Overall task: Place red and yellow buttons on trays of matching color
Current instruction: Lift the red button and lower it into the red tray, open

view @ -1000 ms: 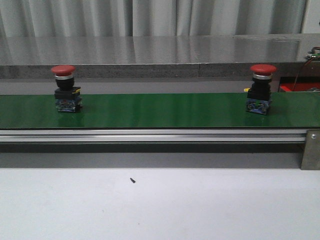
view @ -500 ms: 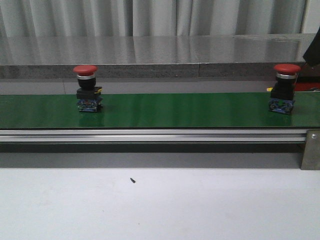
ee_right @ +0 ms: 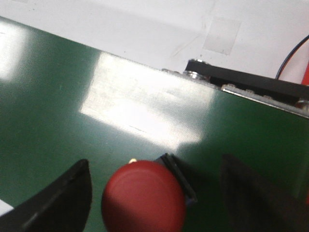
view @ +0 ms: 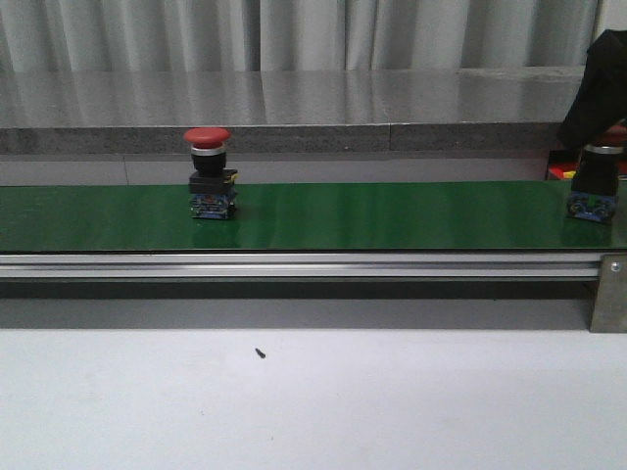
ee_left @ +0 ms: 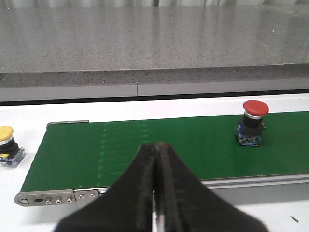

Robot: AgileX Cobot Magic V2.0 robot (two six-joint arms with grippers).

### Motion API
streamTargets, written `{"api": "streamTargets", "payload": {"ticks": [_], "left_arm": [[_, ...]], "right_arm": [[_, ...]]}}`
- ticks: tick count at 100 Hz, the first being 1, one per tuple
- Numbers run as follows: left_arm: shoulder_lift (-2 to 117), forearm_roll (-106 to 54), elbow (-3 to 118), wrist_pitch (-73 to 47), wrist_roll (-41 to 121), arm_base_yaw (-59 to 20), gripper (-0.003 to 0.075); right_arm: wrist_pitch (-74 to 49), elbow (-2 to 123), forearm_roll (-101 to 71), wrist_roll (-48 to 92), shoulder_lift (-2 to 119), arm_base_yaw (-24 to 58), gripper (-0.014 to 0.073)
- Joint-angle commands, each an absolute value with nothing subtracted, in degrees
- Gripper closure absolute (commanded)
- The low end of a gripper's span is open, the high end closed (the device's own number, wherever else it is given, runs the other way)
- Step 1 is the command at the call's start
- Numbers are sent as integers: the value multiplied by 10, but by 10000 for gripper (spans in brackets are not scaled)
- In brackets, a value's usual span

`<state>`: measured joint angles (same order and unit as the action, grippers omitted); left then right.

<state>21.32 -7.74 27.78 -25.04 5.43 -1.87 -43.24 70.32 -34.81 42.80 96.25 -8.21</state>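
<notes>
Left red button (view: 210, 176): stands upright on the green conveyor belt (view: 392, 213), long axis vertical, red mushroom cap on top, black collar under it, blue-and-black contact block at the base; it sits toward the belt's far edge, left of the belt's middle. In the left wrist view the same button (ee_left: 252, 123) shows upright near the belt's far edge.
Right red button (view: 594, 186): upright at the right end of the belt, near the far edge; its cap is hidden behind the right hand in the front view, while the silver collar, black body and blue base show. From above, in the right wrist view, the round red cap (ee_right: 144, 196) faces the camera with a corner of the blue base beside it.
Yellow button (ee_left: 7, 145): upright on the white table (view: 313, 401), just off the left end of the belt, yellow cap up.
Right hand (ee_right: 157, 203): fingers apart, one on each side of the red cap, not touching it; dark and partly cut off at the right edge in the front view (view: 602, 93).
Left hand (ee_left: 156, 193): fingers pressed together, holding nothing, over the near rail of the belt.
Writing: no label or brand is readable on the buttons or the belt frame.
</notes>
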Motion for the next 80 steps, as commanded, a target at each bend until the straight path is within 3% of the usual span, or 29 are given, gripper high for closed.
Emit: {"api": "streamTargets", "payload": {"ticks": [1, 27, 55, 80], "left_arm": [[216, -81, 294, -204, 54, -23, 740], [216, -81, 294, -204, 54, -23, 740], [216, -81, 294, -204, 54, -23, 740], [216, -81, 294, -204, 54, -23, 740]], "right_arm": [[-428, 726, -356, 435, 957, -83, 62], [-451, 726, -353, 434, 968, -85, 377], [-486, 795, -353, 412, 968, -121, 384], [-467, 879, -352, 399, 971, -204, 384]]}}
